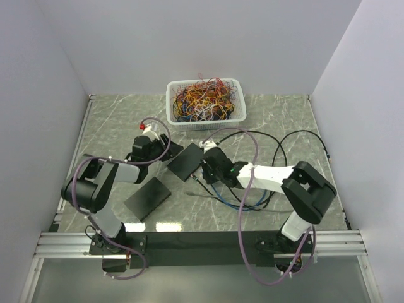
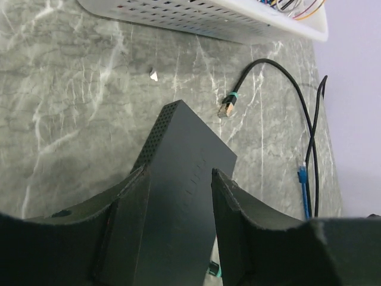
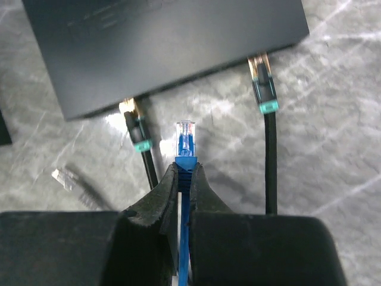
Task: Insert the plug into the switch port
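The black switch (image 1: 186, 161) lies mid-table. My left gripper (image 1: 165, 150) is at its left end. In the left wrist view my left gripper (image 2: 178, 176) has one finger on each long side of the switch (image 2: 184, 149), not closed on it. My right gripper (image 3: 184, 170) is shut on the blue cable's boot. Its clear plug (image 3: 186, 134) points at the switch's port face (image 3: 161, 53), a short gap away. It sits between two black cables with teal boots (image 3: 138, 128) (image 3: 264, 89) plugged into the switch. My right gripper (image 1: 205, 167) is just right of the switch.
A white basket (image 1: 172, 101) of tangled wires stands at the back. A second flat black box (image 1: 148, 197) lies front left. Black and blue cables (image 1: 252, 189) loop on the right. A loose black cable end (image 2: 227, 107) lies beyond the switch. A small clear piece (image 3: 62, 177) lies near my right gripper.
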### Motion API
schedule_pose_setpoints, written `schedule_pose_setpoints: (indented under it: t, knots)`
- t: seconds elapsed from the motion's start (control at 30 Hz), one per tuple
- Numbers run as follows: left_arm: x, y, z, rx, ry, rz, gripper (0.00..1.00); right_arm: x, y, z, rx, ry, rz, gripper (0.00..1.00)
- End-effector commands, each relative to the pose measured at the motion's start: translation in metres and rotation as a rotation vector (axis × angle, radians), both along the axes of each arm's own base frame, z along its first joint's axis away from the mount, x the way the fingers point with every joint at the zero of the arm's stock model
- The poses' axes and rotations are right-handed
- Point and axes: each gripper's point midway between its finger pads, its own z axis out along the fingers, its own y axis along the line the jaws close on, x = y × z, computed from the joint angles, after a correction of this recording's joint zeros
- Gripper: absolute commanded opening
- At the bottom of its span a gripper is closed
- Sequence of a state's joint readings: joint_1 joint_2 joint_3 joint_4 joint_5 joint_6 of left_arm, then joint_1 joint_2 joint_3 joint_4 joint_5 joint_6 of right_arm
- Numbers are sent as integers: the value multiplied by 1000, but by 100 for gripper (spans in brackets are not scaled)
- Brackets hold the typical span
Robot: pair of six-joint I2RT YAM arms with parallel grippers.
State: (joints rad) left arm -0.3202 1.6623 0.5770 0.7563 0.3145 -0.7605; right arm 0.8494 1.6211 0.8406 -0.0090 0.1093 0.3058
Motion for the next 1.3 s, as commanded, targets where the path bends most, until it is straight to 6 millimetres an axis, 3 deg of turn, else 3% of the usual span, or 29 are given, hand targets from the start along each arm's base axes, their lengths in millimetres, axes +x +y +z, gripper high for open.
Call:
schedule_pose_setpoints:
  t: [0.0,0.17,0.47,1.27]
  knots:
    - [22,-14,33,-41,-149,-52,51,25,15,19,44,-52,-29,0]
    - [30,-16,11,-3,-117,-58,52,39,16,12,25,-47,-50,0]
    - [32,-20,-5,6,-97,-87,52,54,15,6,23,-35,-75,0]
    - [33,-26,-24,4,-50,-116,48,41,39,27,129,-41,25,0]
